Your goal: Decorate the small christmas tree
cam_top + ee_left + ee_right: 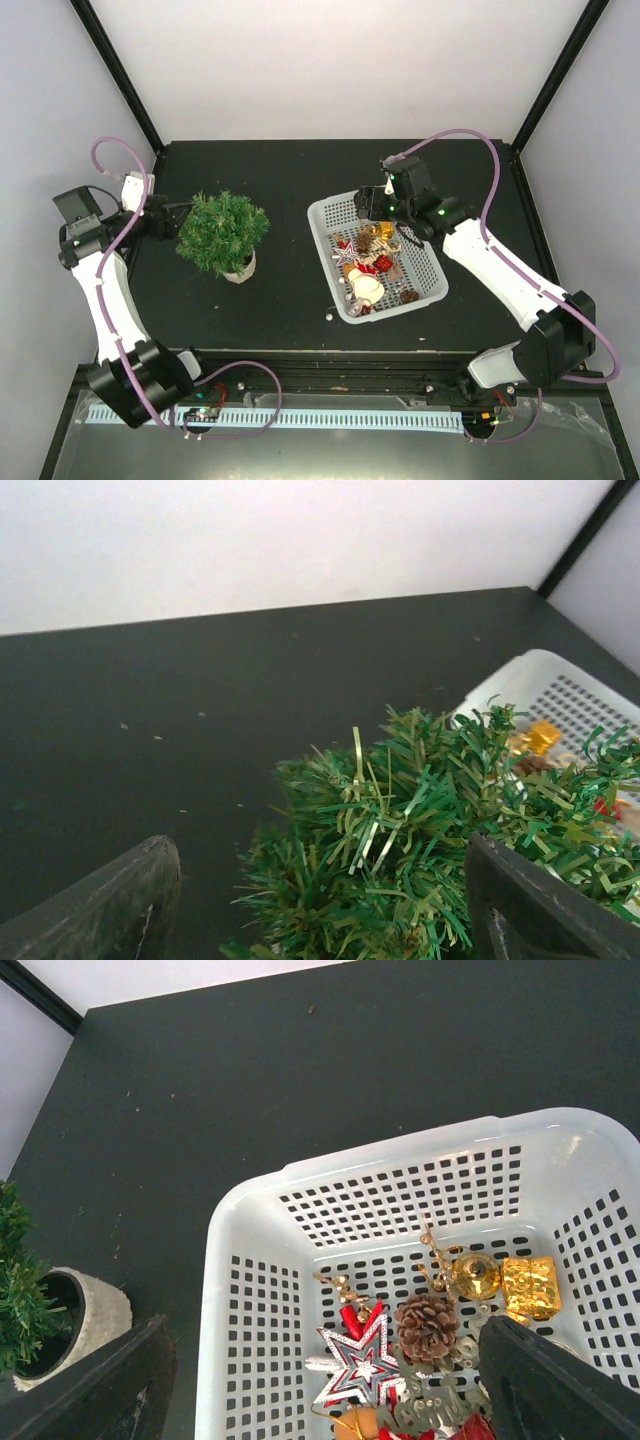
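The little tree (pixel 224 231) stands in its white pot (pixel 241 270) left of the basket (pixel 325 204), the left gripper's (pixel 183 212) wide-spread jaws just left of its sprigs, while the right gripper (pixel 368 207) hangs over the basket with its jaws wide too.

1. I found the small christmas tree (pixel 222 232) standing upright on the left half of the black table (pixel 290 180).
2. Its crown was bushy and rounded, built of dense needle sprigs. Close up, these read as flat strips in dark and pale green, a few of them yellowish.
3. It stood in a little round pot (pixel 240 268). In the right wrist view the wall was pale and the inside dark.
4. From above, the foliage overhung the pot and hid most of it. Only the near rim showed below the sprigs.
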Robot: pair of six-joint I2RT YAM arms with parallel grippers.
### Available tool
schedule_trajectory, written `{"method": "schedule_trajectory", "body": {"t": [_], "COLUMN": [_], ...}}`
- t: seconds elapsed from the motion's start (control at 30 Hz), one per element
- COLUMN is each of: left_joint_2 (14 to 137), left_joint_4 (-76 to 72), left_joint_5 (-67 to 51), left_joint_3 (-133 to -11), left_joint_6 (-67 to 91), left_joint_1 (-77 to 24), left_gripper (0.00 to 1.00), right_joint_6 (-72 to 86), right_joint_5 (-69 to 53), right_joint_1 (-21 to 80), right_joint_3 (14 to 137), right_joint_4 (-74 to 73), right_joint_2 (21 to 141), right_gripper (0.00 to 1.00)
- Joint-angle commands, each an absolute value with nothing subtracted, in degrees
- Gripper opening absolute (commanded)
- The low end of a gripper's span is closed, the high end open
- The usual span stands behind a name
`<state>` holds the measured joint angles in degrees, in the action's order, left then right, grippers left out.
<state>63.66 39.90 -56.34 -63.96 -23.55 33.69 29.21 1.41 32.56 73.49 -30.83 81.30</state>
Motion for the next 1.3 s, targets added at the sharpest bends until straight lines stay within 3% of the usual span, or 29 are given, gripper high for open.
{"method": "schedule_trajectory", "body": {"t": [0.0, 0.4, 0.9, 1.07, 1.17, 1.27], "left_joint_2": [69.4, 77.6, 80.7, 82.2, 83.9, 86.8], "left_joint_4": [52.6, 52.6, 50.5, 53.6, 56.7, 60.8], "left_joint_5": [-64.7, -56.4, -48.3, -51.4, -54.0, -56.7], "left_joint_3": [-70.6, -78.2, -77.5, -77.8, -78.7, -80.9], "left_joint_6": [-31.7, -29.1, -29.0, -30.4, -32.0, -33.2], "left_joint_1": [33.9, 27.8, 23.8, 22.7, 21.4, 20.4], "left_gripper": [0.8, 0.77, 0.66, 0.51, 0.36, 0.15], "right_joint_6": [29.2, 28.7, 28.7, 28.8, 28.9, 29.1], "right_joint_5": [0.5, 1.1, 1.5, 2.0, 2.1, 2.1], "right_joint_1": [33.0, 33.0, 33.0, 33.0, 33.0, 33.0], "right_joint_3": [72.6, 68.9, 67.6, 67.2, 66.9, 66.6], "right_joint_4": [-27.9, -25.9, -26.0, -26.0, -26.1, -25.9], "right_joint_2": [81.1, 80.0, 78.7, 78.8, 79.1, 79.1], "right_gripper": [0.83, 0.84, 0.84, 0.84, 0.84, 0.84]}}
